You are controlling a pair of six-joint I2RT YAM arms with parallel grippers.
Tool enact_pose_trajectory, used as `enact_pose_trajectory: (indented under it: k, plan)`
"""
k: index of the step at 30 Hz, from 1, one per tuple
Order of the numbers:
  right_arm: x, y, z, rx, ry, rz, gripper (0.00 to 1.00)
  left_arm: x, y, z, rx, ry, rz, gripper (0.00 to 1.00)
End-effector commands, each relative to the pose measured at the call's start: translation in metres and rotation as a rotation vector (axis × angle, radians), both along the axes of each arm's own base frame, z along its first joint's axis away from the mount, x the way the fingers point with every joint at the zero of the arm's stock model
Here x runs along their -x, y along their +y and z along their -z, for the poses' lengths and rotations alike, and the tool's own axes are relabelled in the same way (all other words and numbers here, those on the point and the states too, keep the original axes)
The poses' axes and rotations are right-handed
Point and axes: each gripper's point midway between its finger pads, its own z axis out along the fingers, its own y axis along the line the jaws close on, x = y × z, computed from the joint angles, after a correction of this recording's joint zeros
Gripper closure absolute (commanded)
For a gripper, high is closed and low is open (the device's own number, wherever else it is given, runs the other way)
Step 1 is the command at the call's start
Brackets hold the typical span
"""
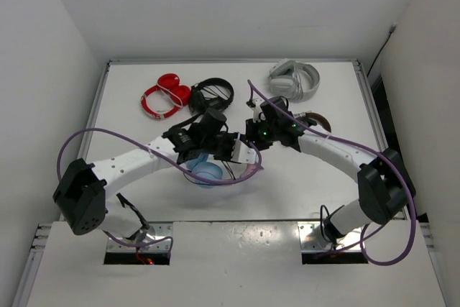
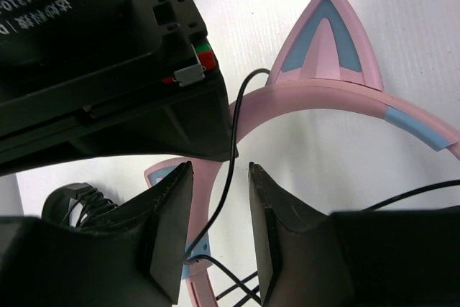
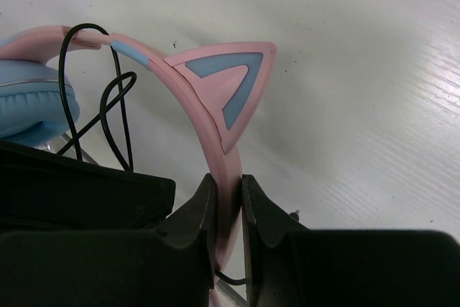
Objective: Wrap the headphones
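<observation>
On the left of the table (image 1: 287, 192), far side, a red pair (image 1: 164, 97) lies flat with a black pair (image 1: 213, 94) just right of it, both behind the arms. Mid-table, the left gripper (image 2: 219, 172) comes in from the left with its jaws spread. The thin black cable (image 2: 228, 150) runs up through the gap and is not pinched; can't tell if it brushes a pad. A black housing (image 2: 100, 70) of the other arm fills the upper left of the left wrist view. The headphones (image 1: 207, 172) sit mid-table between the two arms, with a light blue ear cup (image 3: 29, 102) on the near side just under the grippers. The pink headband (image 2: 338, 98) arcs away from it and a cat ear (image 3: 226, 84) stands out from the band. Loose cable loops hang beside the cup, and one strand goes over the band. The right gripper (image 3: 228, 179) meets the left one nearly nose to nose, jaws pressed on the headband just below the cat ear and pinching it edge-on. Further right, far side, lies a grey-white pair (image 1: 295, 80). A brown-and-silver pair (image 1: 318, 120) is just behind the right arm, partly hidden by it.
</observation>
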Motion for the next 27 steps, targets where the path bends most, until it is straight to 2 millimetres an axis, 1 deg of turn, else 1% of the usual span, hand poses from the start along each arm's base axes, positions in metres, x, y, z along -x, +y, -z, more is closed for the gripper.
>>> enact_pose_trajectory:
  k: [1, 2, 4, 5, 8, 9, 10, 14, 15, 16, 17, 18, 19, 20, 21, 22, 23, 24, 25, 27]
  plan:
    - [-0.011, 0.021, -0.044, -0.141, -0.047, -0.014, 1.00, -0.005, -0.011, -0.019, 0.034, -0.058, 0.023, 0.58]
    - [-0.014, 0.019, -0.044, -0.141, -0.047, -0.005, 1.00, -0.007, -0.011, -0.014, 0.023, -0.055, 0.016, 0.59]
    - [-0.013, 0.019, -0.044, -0.144, -0.041, 0.001, 1.00, -0.007, -0.011, -0.015, 0.020, -0.062, 0.022, 0.59]
    - [-0.013, 0.019, -0.044, -0.144, -0.041, 0.001, 1.00, -0.010, -0.012, -0.015, 0.016, -0.066, 0.015, 0.59]
    - [-0.015, 0.020, -0.048, -0.149, -0.049, 0.000, 1.00, -0.011, -0.012, -0.011, 0.010, -0.060, 0.015, 0.67]
    - [-0.015, 0.020, -0.048, -0.149, -0.049, 0.000, 1.00, -0.012, -0.013, -0.015, 0.016, -0.066, 0.015, 0.69]
    - [-0.015, 0.020, -0.048, -0.149, -0.049, 0.000, 1.00, -0.012, -0.014, -0.012, 0.010, -0.060, 0.015, 0.73]
    - [-0.014, 0.021, -0.048, -0.154, -0.045, -0.006, 1.00, -0.016, -0.015, -0.012, 0.005, -0.064, 0.008, 0.76]
    - [-0.014, 0.021, -0.048, -0.154, -0.045, -0.006, 1.00, -0.016, -0.015, -0.008, -0.001, -0.058, 0.008, 0.77]
    - [-0.014, 0.021, -0.048, -0.154, -0.045, -0.006, 1.00, -0.016, -0.015, -0.008, -0.001, -0.058, 0.008, 0.79]
    - [-0.014, 0.021, -0.048, -0.154, -0.045, -0.006, 1.00, -0.016, -0.015, -0.008, -0.001, -0.058, 0.008, 0.86]
    - [-0.016, 0.020, -0.047, -0.148, -0.050, 0.003, 1.00, -0.017, -0.017, -0.012, 0.005, -0.064, 0.008, 0.89]
    - [-0.016, 0.020, -0.047, -0.148, -0.050, 0.003, 1.00, -0.017, -0.017, -0.012, 0.008, -0.057, 0.002, 0.91]
    - [-0.017, 0.019, -0.047, -0.140, -0.056, 0.012, 1.00, -0.013, -0.019, -0.017, 0.025, -0.054, 0.020, 0.95]
    - [-0.015, 0.017, -0.046, -0.139, -0.054, 0.013, 1.00, -0.013, -0.016, -0.025, 0.050, -0.051, 0.014, 0.96]
    - [-0.018, 0.012, -0.042, -0.129, -0.051, 0.030, 1.00, -0.013, -0.014, -0.030, 0.071, -0.038, 0.009, 0.98]
    - [-0.019, 0.011, -0.041, -0.123, -0.055, 0.037, 1.00, -0.007, -0.017, -0.034, 0.101, -0.025, 0.029, 1.00]
    - [-0.021, 0.008, -0.039, -0.123, -0.056, 0.046, 1.00, -0.004, -0.016, -0.043, 0.130, -0.018, 0.037, 1.00]
    - [-0.024, 0.003, -0.035, -0.112, -0.053, 0.065, 1.00, 0.002, -0.012, -0.061, 0.182, -0.035, 0.053, 1.00]
    - [-0.025, 0.002, -0.038, -0.111, -0.064, 0.071, 1.00, 0.010, -0.010, -0.078, 0.275, -0.037, 0.047, 1.00]
